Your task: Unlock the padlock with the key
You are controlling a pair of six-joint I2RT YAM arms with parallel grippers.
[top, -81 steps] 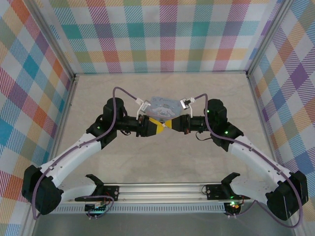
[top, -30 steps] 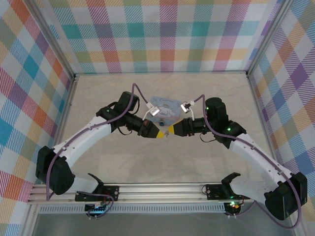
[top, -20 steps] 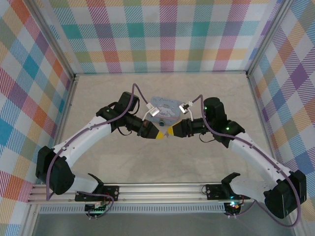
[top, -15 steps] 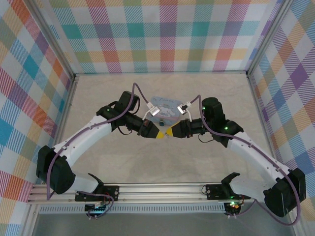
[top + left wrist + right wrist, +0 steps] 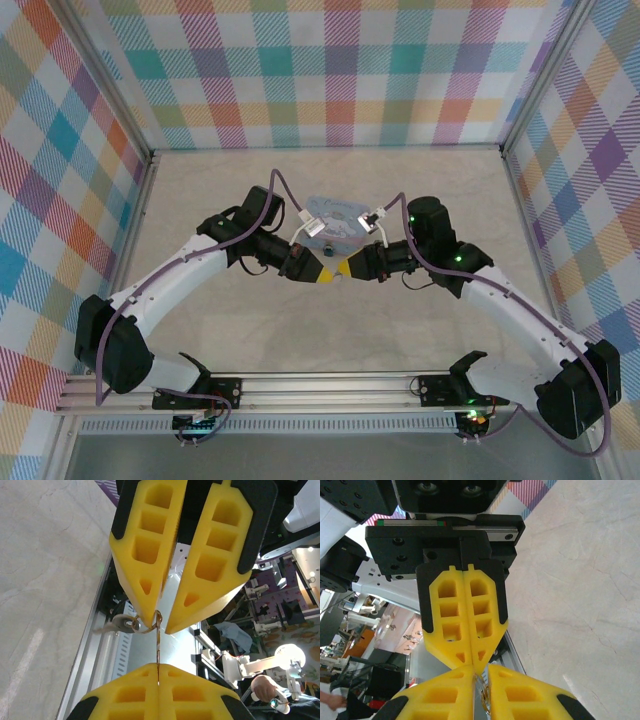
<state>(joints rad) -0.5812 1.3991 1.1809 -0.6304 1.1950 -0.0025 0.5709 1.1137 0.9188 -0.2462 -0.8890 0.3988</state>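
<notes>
Now, step in hand: as I judge it, passing the key between my two tips before any try at the lock.
Left gripper: pads pressed together, clamped on the thin blade of the key, which stands straight out from my tips.
Right gripper: fingers a narrow gap apart, tip to tip with my left, straddling the key's head and its ring (one tip seems to touch the ring; I see no pinch).
Padlock: I cannot pick it out; a small grey piece hangs off the ring beside my right tips, and I cannot tell what it is.
Doing it well: pinch the flat head squarely, not the loose ring; left should hold firm until right has it.
Risk: a skewed pinch could twist the blade.
</notes>
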